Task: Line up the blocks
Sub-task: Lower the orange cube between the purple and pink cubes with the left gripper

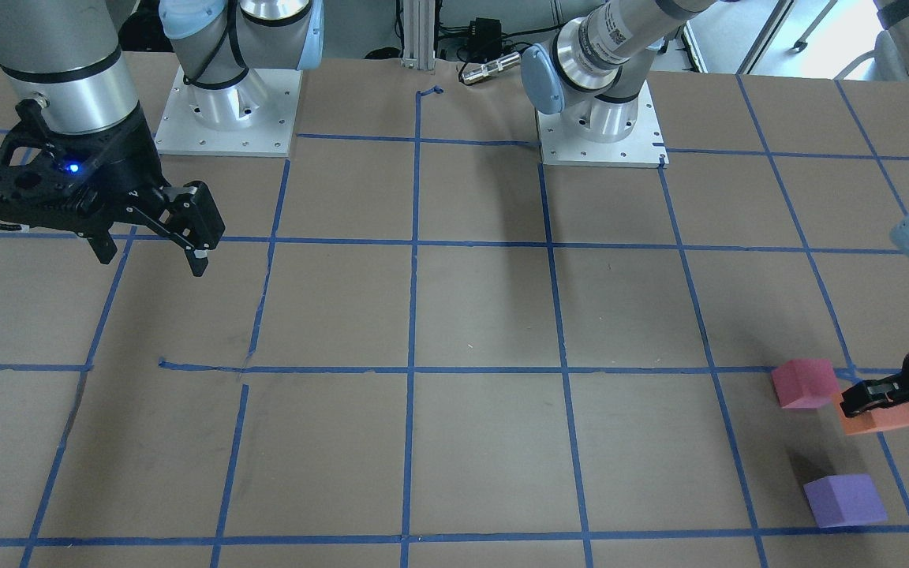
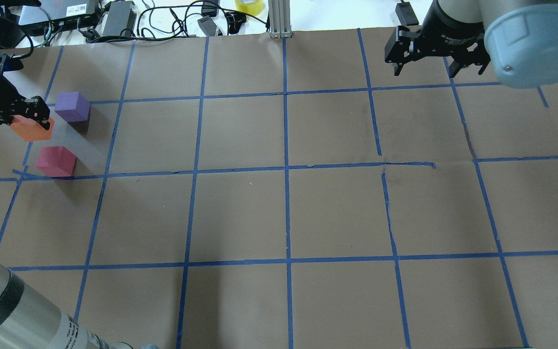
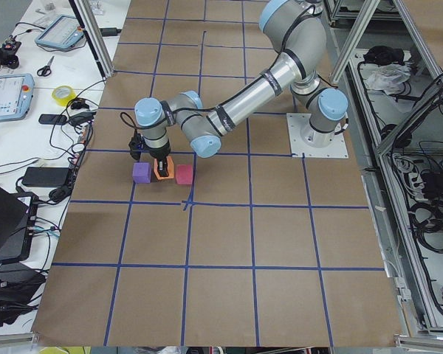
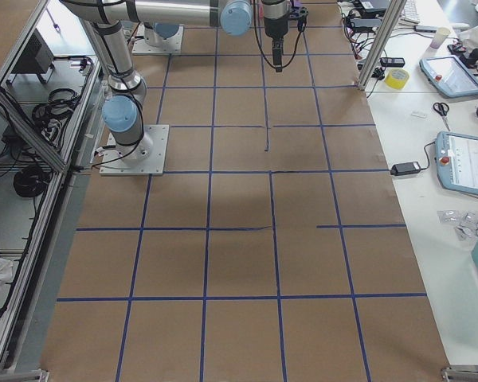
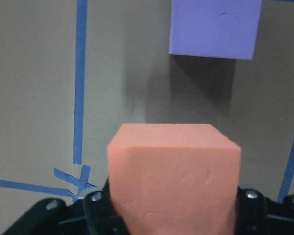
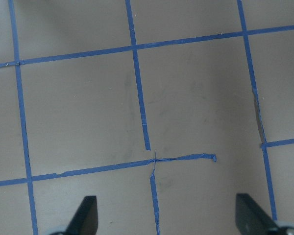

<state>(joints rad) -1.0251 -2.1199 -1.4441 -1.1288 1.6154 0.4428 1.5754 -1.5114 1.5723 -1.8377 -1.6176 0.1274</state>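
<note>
Brown counter (image 2: 284, 213), blue tape grid. Right claw (image 2: 426, 68) spread, empty, far right. Left claw (image 2: 34, 118) clamped on orange block (image 2: 31, 131), far left, roughly between purple block (image 2: 72, 106) and pinkish-red block (image 2: 56, 161). Step, likely: placing orange. Next: align with pair, lower, release. Arm labels unreadable.

A table (image 2: 284, 213) covered in brown paper is marked into squares by blue tape lines (image 2: 287, 208). Two white base plates (image 1: 265, 126) are set along the robot's edge. Near the far left corner, a purple block (image 2: 72, 106) and a pink block (image 2: 56, 161) are laid apart. An orange block (image 2: 29, 131) between them is clamped in the left gripper (image 5: 174, 215); it is held clear of the table.
</note>
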